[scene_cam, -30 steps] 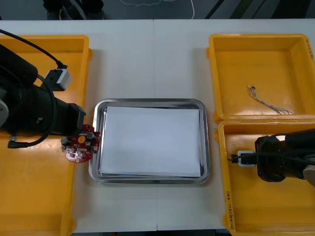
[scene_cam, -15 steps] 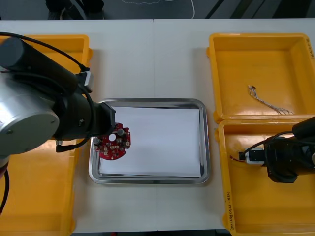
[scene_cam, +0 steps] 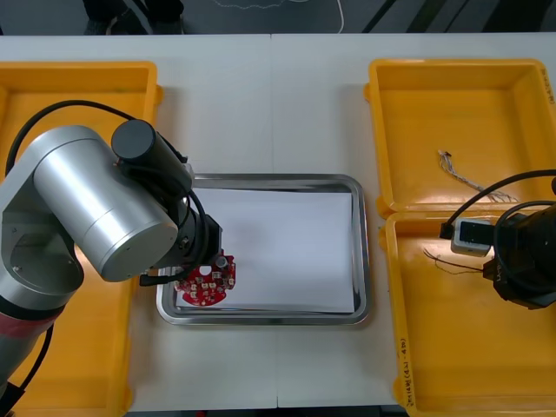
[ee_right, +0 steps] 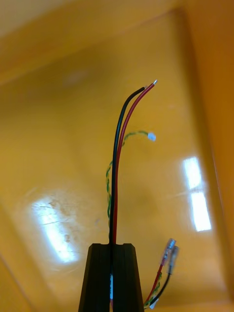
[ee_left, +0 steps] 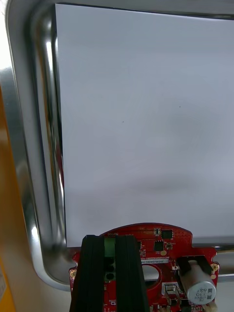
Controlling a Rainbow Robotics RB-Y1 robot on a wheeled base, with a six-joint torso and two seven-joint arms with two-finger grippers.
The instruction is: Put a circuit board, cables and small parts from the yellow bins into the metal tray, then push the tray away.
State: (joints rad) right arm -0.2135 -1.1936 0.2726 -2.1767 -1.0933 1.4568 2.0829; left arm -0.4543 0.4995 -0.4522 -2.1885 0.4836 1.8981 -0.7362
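Left gripper (ee_left: 109, 242) narrow, clamped on the green block (ee_left: 109, 243) on the board (scene_cam: 206, 284). A silver can-shaped part (ee_left: 199, 287) on the board sits just beside one finger. The board is at the near-left corner of the tray (scene_cam: 360, 252), overlapping the edge of the white liner (ee_left: 146, 122) and the rim; can't tell if it's touching down. Right gripper (ee_right: 111, 251) almost fully closed, pinching a red-and-black cable (ee_right: 117, 161) that runs out past the fingertips, tips stripped. It's over the far end of the near right bin (scene_cam: 417, 347). A green-yellow twisted wire (ee_right: 108, 183) runs behind the cable, and two terminal ends (ee_right: 169, 253) hang just beside the fingers. Far right bin (scene_cam: 400, 130) holds one thin wire (scene_cam: 473, 178).
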